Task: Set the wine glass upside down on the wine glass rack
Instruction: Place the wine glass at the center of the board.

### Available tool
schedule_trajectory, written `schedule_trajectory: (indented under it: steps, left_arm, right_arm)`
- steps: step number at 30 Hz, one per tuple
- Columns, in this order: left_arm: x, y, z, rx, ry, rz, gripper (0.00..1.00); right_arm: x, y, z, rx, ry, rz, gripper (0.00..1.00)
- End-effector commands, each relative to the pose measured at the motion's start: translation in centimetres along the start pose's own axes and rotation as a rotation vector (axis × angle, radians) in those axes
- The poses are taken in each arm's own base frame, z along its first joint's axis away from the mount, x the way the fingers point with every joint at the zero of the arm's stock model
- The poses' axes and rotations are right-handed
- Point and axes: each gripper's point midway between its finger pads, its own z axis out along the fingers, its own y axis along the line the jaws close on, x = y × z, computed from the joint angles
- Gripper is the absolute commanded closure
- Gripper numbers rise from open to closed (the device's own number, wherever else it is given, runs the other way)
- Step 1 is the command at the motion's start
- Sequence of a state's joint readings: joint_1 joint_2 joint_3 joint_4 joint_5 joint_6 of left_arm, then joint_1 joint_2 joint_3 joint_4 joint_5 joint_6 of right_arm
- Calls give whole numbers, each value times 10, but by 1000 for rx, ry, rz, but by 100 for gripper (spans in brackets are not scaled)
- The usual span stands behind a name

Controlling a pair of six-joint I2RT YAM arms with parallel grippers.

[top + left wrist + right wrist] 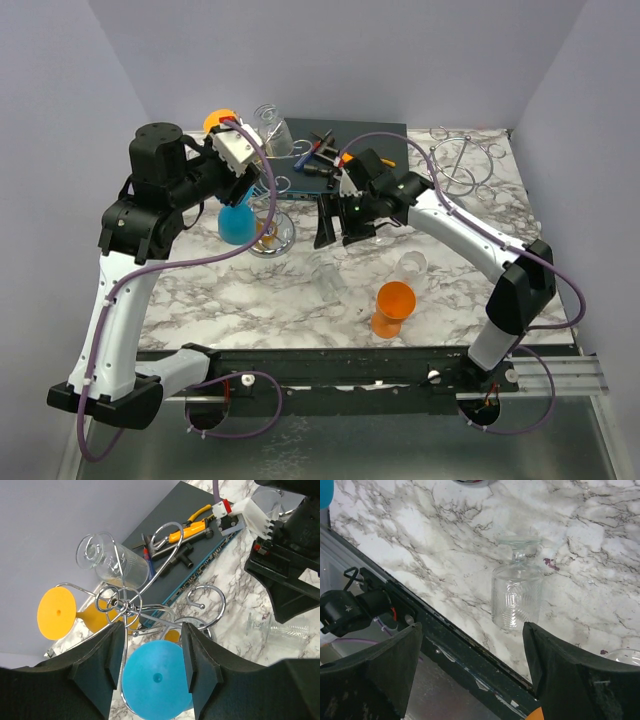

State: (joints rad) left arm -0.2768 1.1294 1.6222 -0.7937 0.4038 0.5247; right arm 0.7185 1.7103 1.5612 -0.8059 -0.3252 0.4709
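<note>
We see left fingers part open and empty above the blue wine glass, foot up, at the rack; right fingers spread empty above a clear glass.

A stemmed glass lies on the table, seemingly on its side, before the rack.

The table is white marble veined in grey, the board is dark grey with a blue edge, and the wall is pale lilac-grey. The rack is shiny silver wire, the blue glass is bright sky blue, and the orange glass is plain warm orange. The clear glass is colourless with fine ribbed lines.
</note>
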Motion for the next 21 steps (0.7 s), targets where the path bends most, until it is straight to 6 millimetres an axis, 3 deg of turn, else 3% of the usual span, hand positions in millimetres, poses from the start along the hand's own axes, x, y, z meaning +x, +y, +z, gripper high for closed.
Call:
schedule_trajectory:
  steps: [1,5,10,12,16,21]
  left_arm:
    - [6,-17,1,81,-2,-1,45]
    - [13,-34,4,182,-3,22,45]
    - [18,-46,9,257,-18,71,46]
    - [19,-49,9,276,-28,101,46]
    - [17,-54,10,308,-59,172,47]
    - [14,-63,14,359,-96,261,47]
  right_arm:
    - [-35,0,-29,41,-130,-23,16]
    - [-100,9,-86,11,-333,-41,33]
    - [-164,17,-131,-53,-527,-58,45]
    - [-183,19,-139,-81,-582,-62,45]
    - [-211,19,-134,-138,-619,-37,45]
    - [-226,36,-123,-270,-627,-36,44]
